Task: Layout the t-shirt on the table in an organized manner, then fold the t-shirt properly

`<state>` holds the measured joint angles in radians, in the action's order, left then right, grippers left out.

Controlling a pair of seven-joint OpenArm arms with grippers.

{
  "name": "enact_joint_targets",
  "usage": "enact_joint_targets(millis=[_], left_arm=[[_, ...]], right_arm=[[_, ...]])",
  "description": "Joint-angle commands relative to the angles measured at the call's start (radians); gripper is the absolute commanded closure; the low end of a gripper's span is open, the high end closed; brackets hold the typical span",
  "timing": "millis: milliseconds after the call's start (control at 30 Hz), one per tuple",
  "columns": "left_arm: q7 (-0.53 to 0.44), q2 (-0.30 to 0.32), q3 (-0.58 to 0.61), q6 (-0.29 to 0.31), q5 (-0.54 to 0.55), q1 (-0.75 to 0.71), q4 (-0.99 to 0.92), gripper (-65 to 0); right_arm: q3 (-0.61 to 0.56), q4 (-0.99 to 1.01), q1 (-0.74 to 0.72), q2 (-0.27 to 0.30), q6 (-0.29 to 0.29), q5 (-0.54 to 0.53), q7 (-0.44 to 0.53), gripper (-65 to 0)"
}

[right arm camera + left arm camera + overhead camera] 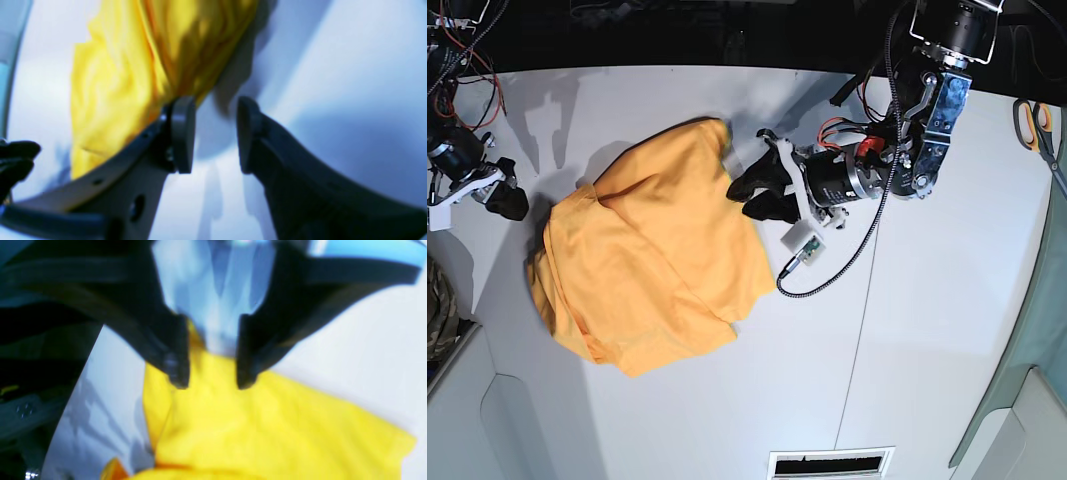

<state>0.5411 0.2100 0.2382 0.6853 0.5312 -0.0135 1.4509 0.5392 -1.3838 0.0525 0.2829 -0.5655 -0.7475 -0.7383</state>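
Both wrist views blurred; t-shirt (652, 255) bunched

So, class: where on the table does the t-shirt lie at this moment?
In the base view the t-shirt lies bunched on the left-centre of the table, between the two claws, with the left claw at its upper right edge.

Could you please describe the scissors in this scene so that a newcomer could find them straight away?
Start from the wide white table and go to its far corner on the base view's right, past the left arm. The scissors lie there at the edge, well away from the yellow-orange t-shirt. Their orange handles and thin metal blades mark them out as the only small hard object on the surface.
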Motion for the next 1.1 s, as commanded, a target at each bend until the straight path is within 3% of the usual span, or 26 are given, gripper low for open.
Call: enact_joint_targets(millis=[0,133,267,400,533,633,733,933,1067], left_arm=[[-0.029,-0.001,-0.003,0.013,0.019,0.023,0.016,-32.4],[-0.021,-0.042,0.006,0.013,0.018,0.067,0.016,-33.0],[-0.021,-0.109,0.074,-0.038,-0.01,0.112,0.016,-32.9],[-0.026,-0.163,0.169,-0.112,-0.13,0.124,0.016,-32.9],[-0.045,-0.168,0.223,-0.18,-0.209,0.124,0.015,-32.9],[-0.043,-0.168,0.226,-0.189,-0.245,0.124,0.008,-32.9],[-0.043,-0.156,0.224,-0.189,-0.263,0.124,-0.012,-32.9],[-0.044,-0.095,0.224,-0.196,-0.259,0.122,-0.069,-32.9],[-0.045,-0.067,0.224,-0.196,-0.258,0.118,-0.077,-32.9]], right_arm=[[0.004,-0.018,-0.011,0.014,-0.015,-0.02,0.01,-22.5],[0.002,-0.018,-0.013,0.013,-0.014,-0.02,0.054,-31.6],[0.0,-0.018,-0.035,0.004,-0.014,-0.021,0.06,-31.9],[-0.021,-0.018,-0.081,-0.035,-0.014,-0.014,0.055,-31.9],[-0.092,-0.016,-0.125,-0.089,-0.014,0.034,0.047,-31.9],[-0.17,-0.016,-0.126,-0.109,-0.005,0.061,0.046,-31.6],[-0.216,-0.016,-0.125,-0.125,0.008,0.082,0.046,-25.6],[-0.22,-0.017,-0.127,-0.166,0.011,0.077,0.048,-2.5],[-0.22,-0.017,-0.133,-0.175,0.008,0.079,0.055,0.0]])
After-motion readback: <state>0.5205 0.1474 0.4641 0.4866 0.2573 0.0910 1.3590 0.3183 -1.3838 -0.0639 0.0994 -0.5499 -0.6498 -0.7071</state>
